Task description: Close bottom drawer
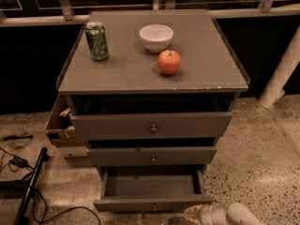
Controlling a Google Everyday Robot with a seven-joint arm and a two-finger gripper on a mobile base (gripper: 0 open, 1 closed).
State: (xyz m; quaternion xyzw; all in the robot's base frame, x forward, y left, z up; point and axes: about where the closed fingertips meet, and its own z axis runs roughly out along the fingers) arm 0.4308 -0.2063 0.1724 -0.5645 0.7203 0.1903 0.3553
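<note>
The bottom drawer [152, 203] is the lowest, narrowest grey front of the cabinet. It is pulled well out, and its empty inside [152, 184] shows from above. Its small knob sits at the centre of the front, at the frame's bottom edge. My gripper [194, 213] is at the bottom edge, just right of the drawer front's centre and close to the front, on a pale arm [236, 215] that comes in from the lower right. Most of it is cut off by the frame.
The mid drawer [152, 156] and top drawer [151, 125] stand slightly open above. On the cabinet top are a green can [97, 41], a white bowl [156, 37] and a red apple [169, 62]. A cardboard box [61, 130] stands left; cables and a dark rod [29, 186] lie on the floor.
</note>
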